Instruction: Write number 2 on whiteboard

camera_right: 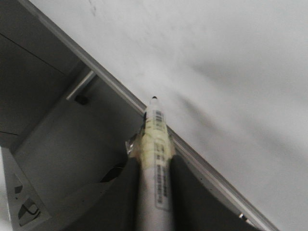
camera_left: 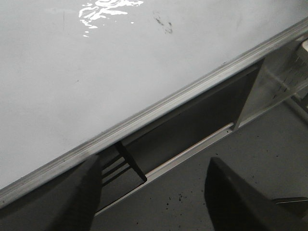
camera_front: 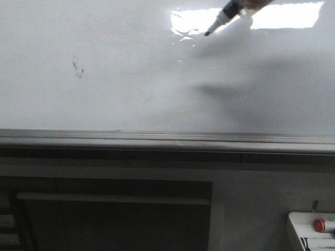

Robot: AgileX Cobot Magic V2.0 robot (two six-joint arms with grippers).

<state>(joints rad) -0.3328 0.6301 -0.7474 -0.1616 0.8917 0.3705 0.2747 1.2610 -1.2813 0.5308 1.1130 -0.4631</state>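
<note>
The whiteboard [camera_front: 131,89] fills the upper front view, glossy white with glare and a grey ledge [camera_front: 157,138] along its lower edge. No number 2 shows on it, only a small faint dark smudge [camera_front: 78,68], which also shows in the left wrist view [camera_left: 163,23]. My right gripper [camera_right: 155,192] is shut on a white marker [camera_right: 156,144] with a black tip. In the front view the marker [camera_front: 224,16] reaches in from the top right, its tip by the glare patch and close to the board. My left gripper [camera_left: 154,192] is open and empty, below the ledge [camera_left: 159,108].
A white tray [camera_front: 296,230] holding a red-capped marker [camera_front: 320,225] stands at the bottom right of the front view. A dark recessed panel [camera_front: 115,219] lies below the ledge. The marker and arm cast a shadow [camera_front: 246,94] on the board's right half.
</note>
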